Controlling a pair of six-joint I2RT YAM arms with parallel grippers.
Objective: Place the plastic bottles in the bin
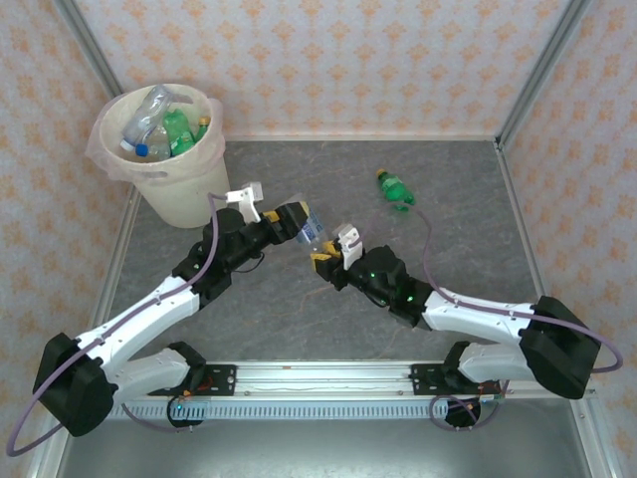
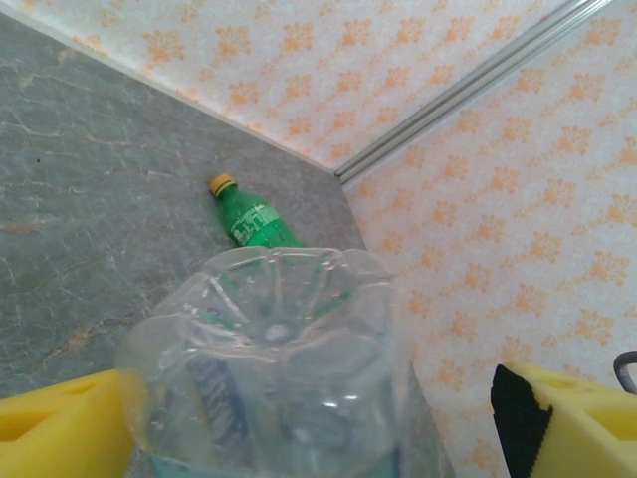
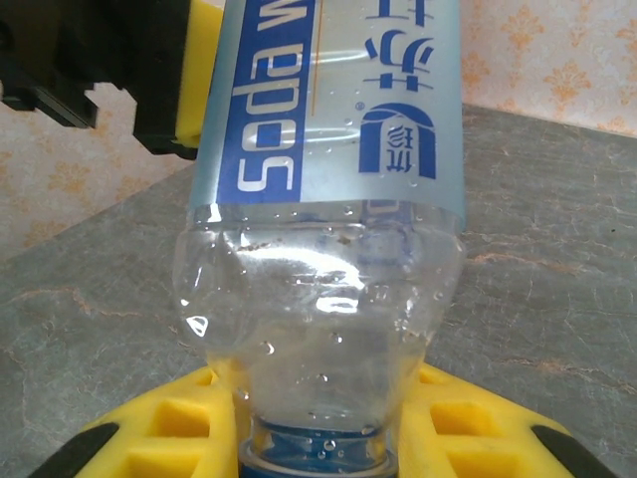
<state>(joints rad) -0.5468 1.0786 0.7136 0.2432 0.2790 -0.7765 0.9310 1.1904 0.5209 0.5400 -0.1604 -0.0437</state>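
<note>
Left gripper: out over the middle of the table, a little left of centre. Its fingers are spread wider than the clear bottle between them. In the left wrist view the bottle's ribbed base faces the camera. One yellow pad lies against the bottle's side. The other pad stands apart from it, with wallpaper showing through the gap.

Right gripper: just right of and nearer than the left one, pointing far-left toward it. In the right wrist view its yellow fingers are pressed in on the bottle's neck, with the blue cap between them. The clear body rises from there, with droplets inside the shoulder and a blue-and-white label reading "Soda W…". A black-and-yellow finger of the left gripper touches the bottle by the label.

Clear bottle: off the table, spanning the two grippers, base toward the left one and cap toward the right one.

Green bottle: on its side on the grey table, far and right of centre, well apart from both grippers. It has a yellow cap and a white label.

Bin: cream, upright in the far-left corner, with a translucent liner folded over the rim. It holds a heap of bottles, clear and green mixed, up to about rim level. The count is not readable.
</note>
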